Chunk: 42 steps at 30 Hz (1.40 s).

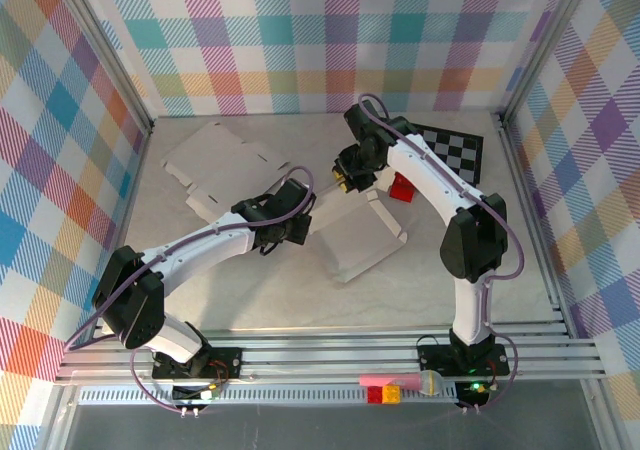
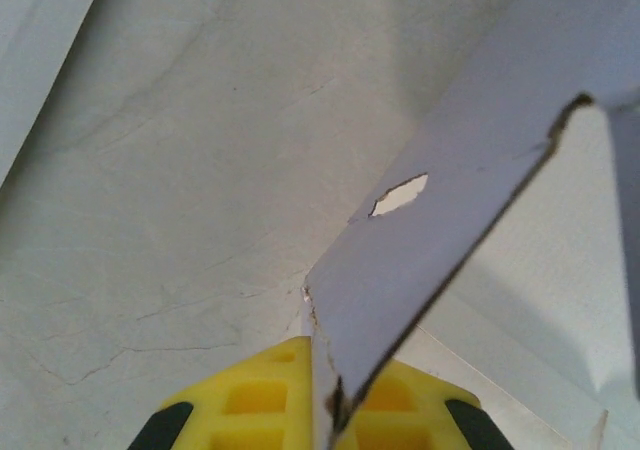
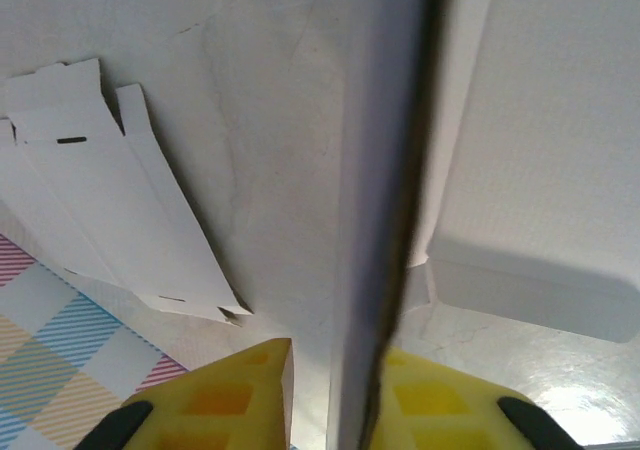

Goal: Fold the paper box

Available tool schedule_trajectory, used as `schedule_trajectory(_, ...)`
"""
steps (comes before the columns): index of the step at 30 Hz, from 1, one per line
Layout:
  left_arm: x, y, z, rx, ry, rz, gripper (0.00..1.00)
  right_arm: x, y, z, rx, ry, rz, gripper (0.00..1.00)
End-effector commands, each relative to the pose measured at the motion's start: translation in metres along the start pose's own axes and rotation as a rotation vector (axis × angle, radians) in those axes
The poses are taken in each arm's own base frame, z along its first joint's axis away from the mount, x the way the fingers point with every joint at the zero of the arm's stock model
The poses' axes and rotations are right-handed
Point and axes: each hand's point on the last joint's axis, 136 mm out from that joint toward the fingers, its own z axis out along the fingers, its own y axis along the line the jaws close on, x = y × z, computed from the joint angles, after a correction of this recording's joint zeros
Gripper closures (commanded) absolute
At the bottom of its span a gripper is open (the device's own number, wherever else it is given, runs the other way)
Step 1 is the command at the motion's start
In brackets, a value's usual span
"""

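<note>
Your left gripper [image 2: 330, 375] clamps a flap of the white paperboard box [image 1: 355, 235], and your right gripper is opening around a panel edge. It looks light and crease-prone, so pinch near the folds.

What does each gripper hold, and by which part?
Only the left gripper holds the paper box, at the corner of a flap; the right gripper is opening around the edge of a panel.

Pastel plaid walls [image 1: 300, 30] enclose a pale, marble-veined tabletop [image 1: 250, 300], with aluminium rails [image 1: 330, 355] along its near edge.
</note>
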Motion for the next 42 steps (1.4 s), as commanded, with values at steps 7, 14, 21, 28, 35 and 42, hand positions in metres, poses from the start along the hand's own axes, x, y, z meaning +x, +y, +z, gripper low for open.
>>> schedule_trajectory(7,-0.005,-0.013,-0.006,0.052,0.013,0.013,0.99,-0.001,0.015,-0.027,-0.075,-0.033,-0.043,0.73)
schedule_trajectory(14,-0.003,-0.014,-0.003,0.055,0.029,0.015,0.99,-0.001,0.017,-0.039,-0.107,-0.053,-0.061,0.71)
schedule_trajectory(21,-0.004,-0.015,-0.002,0.058,0.029,0.013,1.00,0.003,0.012,-0.041,-0.101,-0.038,-0.076,0.61)
schedule_trajectory(28,-0.005,-0.016,-0.002,0.062,0.034,0.010,1.00,0.004,-0.004,-0.032,-0.077,-0.026,-0.058,0.58)
schedule_trajectory(35,-0.004,-0.016,-0.002,0.062,0.038,0.012,1.00,0.001,0.000,-0.021,-0.089,-0.025,-0.069,0.69)
schedule_trajectory(42,-0.004,-0.016,-0.003,0.064,0.038,0.009,1.00,-0.002,0.007,-0.025,-0.112,-0.047,-0.074,0.77)
